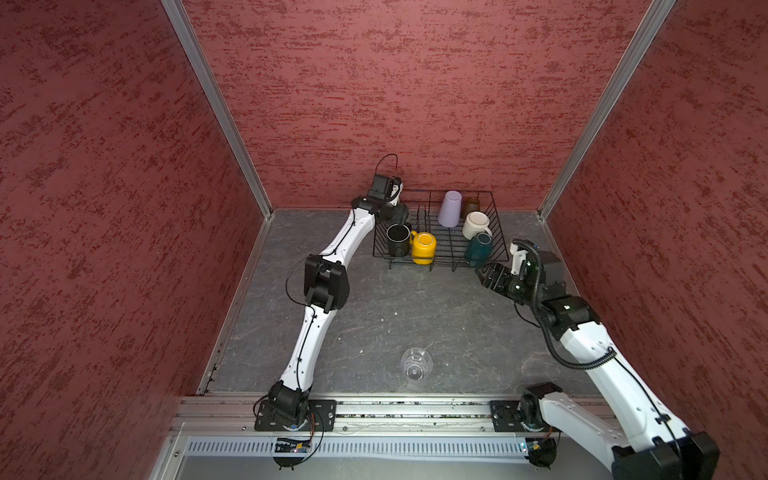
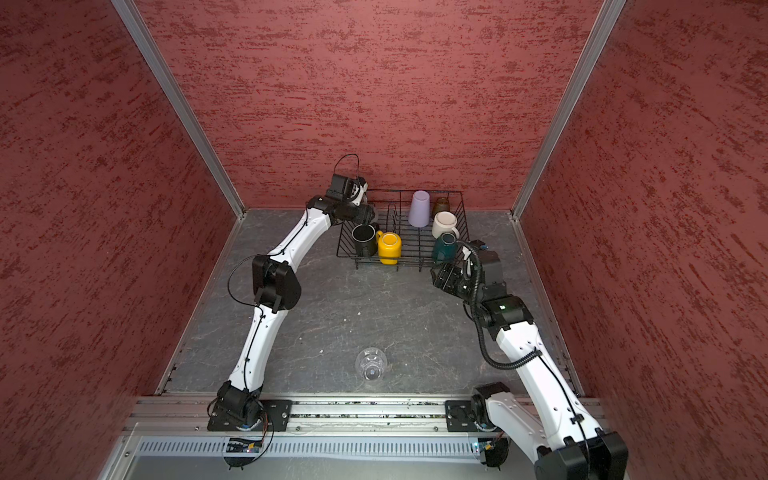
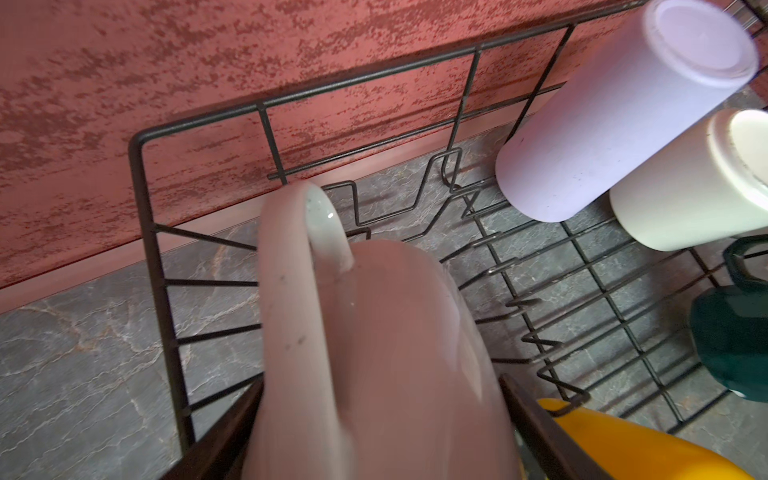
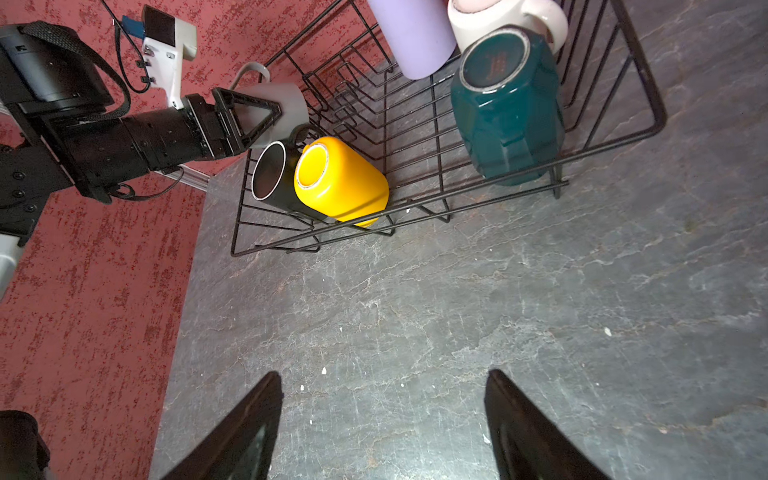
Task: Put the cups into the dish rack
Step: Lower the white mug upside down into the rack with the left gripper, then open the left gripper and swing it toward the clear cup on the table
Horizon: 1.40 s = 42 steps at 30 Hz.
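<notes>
The left gripper (image 4: 276,110) is clamped across the body of the grey mug (image 4: 296,109). Its jaws are spread wide because the mug is wide. It holds the mug in the air over the dish rack (image 4: 656,112), at the corner by the back wall (image 3: 208,83).

The rack wires below and just ahead of the fingertips are bare, which is probably why this corner was chosen. The other places are taken:
- The black mug (image 4: 270,170) and the yellow mug (image 4: 345,183) sit close under the gripper on the side toward the arm's base.
- The lilac tumbler (image 4: 415,37), the white mug (image 4: 498,16) and the teal mug (image 4: 511,112) stand well out past the fingertips.
- The amber glass (image 1: 471,205) stands beyond those, at the rack's far corner.

The grey mug's long axis runs roughly along the fingers, so it is nearer level than upright. Its handle (image 3: 286,291) lies on the wrist camera's side, uppermost and leading toward the wall. No view shows which end is the mouth. Gripping the sides leaves both ends free, so the mug could likely be tipped onto its rim or its base as it is lowered.

The right gripper (image 4: 382,415) is spread open and empty. It hangs over the bare table (image 4: 457,311), just off the rack's front edge near the teal mug. It is probably kept there to leave the rack clear.

The clear glass (image 1: 417,365) is not yet loaded. It sits on the table well apart from both grippers.
</notes>
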Each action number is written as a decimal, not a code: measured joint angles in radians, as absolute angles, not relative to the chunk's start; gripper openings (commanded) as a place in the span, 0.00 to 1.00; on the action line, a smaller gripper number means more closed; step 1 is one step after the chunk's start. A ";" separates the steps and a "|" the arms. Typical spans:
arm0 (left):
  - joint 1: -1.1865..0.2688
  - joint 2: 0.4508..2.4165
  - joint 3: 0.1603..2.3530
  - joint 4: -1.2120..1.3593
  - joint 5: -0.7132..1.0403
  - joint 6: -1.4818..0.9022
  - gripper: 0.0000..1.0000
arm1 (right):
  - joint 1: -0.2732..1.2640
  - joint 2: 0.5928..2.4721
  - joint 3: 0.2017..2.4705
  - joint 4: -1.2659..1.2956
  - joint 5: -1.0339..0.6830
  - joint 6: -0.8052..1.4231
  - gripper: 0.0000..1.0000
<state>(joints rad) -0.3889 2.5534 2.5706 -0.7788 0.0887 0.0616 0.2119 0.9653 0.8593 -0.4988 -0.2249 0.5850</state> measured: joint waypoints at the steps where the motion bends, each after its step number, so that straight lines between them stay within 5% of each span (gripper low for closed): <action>1: -0.389 2.561 2.572 -0.775 0.088 0.062 0.48 | 0.212 0.967 0.858 -0.498 -0.226 0.587 0.77; 12: -0.389 2.585 2.572 -0.753 0.088 0.077 0.82 | 0.212 0.982 0.852 -0.479 -0.241 0.595 0.77; 20: -0.396 2.585 2.573 -0.755 0.106 0.086 0.94 | 0.212 0.982 0.849 -0.472 -0.244 0.596 0.77; 33: -0.404 2.570 2.560 -0.747 0.114 0.082 1.00 | 0.212 0.984 0.850 -0.472 -0.245 0.590 0.75; 42: -0.385 2.330 2.363 -0.689 0.112 0.010 1.00 | 0.212 1.001 0.857 -0.507 -0.244 0.566 0.73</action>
<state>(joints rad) -0.3847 2.3299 2.3634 -0.6888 0.1123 0.0101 0.2123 1.0008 0.8574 -0.5072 -0.2443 0.5659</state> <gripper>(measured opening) 0.996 0.737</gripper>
